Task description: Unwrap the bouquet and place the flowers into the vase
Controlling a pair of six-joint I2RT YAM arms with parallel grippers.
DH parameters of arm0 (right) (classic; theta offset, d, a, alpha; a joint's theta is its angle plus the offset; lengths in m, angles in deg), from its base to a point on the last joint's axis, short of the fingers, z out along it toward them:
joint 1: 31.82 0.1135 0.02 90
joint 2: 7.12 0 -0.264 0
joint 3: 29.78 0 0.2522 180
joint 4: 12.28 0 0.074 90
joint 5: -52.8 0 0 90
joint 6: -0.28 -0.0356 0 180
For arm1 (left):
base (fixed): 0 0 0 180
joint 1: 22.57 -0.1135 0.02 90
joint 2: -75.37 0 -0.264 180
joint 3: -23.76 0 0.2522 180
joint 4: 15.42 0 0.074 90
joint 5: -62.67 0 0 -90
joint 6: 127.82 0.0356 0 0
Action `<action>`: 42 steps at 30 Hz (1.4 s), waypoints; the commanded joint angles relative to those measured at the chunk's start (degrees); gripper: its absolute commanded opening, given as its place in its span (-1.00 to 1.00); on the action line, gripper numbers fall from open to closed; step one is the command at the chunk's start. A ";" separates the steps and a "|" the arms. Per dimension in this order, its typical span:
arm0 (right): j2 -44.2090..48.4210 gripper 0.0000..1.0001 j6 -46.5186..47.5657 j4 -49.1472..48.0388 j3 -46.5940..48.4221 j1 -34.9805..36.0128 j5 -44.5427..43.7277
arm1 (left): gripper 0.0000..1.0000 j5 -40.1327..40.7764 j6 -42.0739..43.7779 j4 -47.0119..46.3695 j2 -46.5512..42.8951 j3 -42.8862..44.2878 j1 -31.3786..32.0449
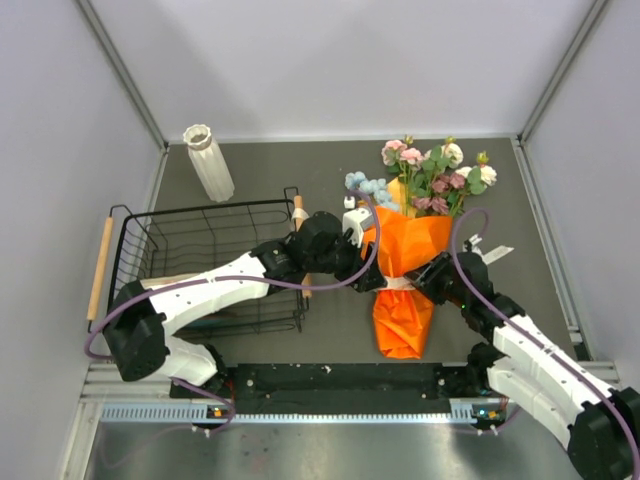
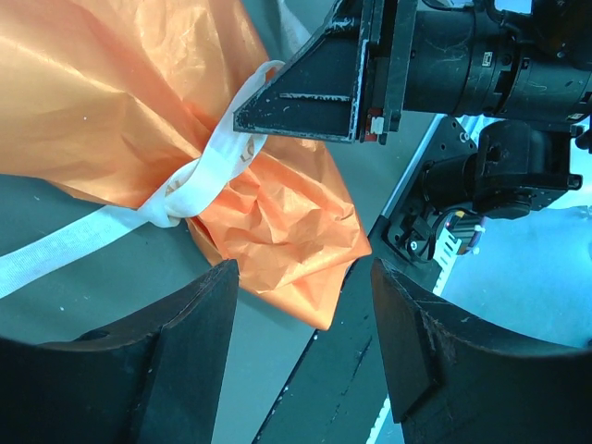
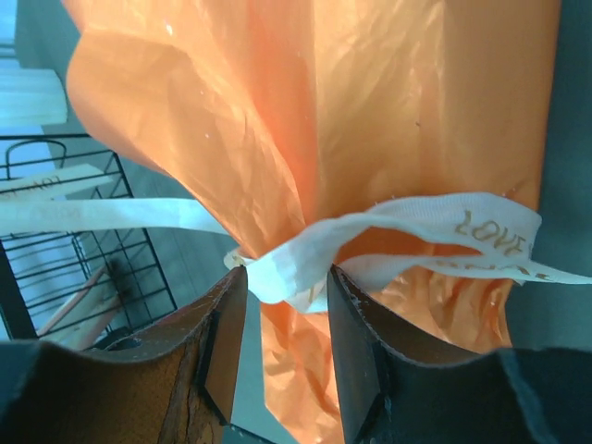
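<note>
Right gripper (image 3: 282, 277) straddles the ribbon knot (image 3: 298, 259), grip unclear; left gripper (image 2: 303, 270) gapes wide, empty.

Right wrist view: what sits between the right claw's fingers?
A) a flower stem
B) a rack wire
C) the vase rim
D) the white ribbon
D: the white ribbon, at its knot on the orange wrap, passes between the fingers of the right claw.

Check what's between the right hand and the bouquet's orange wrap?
The cream ribbon: its knot sits between the fingertips of the right hand, tight against the bouquet wrap. The right wrist view shows it.
</note>
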 commanded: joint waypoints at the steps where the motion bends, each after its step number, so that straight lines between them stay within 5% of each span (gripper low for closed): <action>1: -0.31 -0.19 -1.92 -5.73 -0.39 0.00 -3.42 | 0.30 -0.46 -0.48 -3.11 -1.98 -0.64 0.01; 11: -3.73 -0.10 -4.56 -17.85 -3.03 0.00 -4.31 | 0.30 -0.46 -0.13 -2.75 -1.37 -0.11 0.01; 20: -1.63 -0.53 -2.10 -22.77 -1.71 -0.17 -8.17 | 0.30 0.77 0.40 -2.67 0.65 -0.02 0.01; 29: 16.81 -0.58 -14.72 -14.90 -5.22 -0.17 -19.50 | 0.32 -4.14 -2.33 -0.12 8.65 7.78 -1.92; 33: 23.94 -0.59 -18.10 -8.28 -6.20 -0.17 -23.11 | 0.72 -8.88 0.65 0.06 13.39 12.62 -2.01; 42: 22.63 -0.58 -19.94 -7.22 -6.37 -0.17 -17.93 | 0.92 -17.66 15.51 0.58 24.02 22.82 -2.01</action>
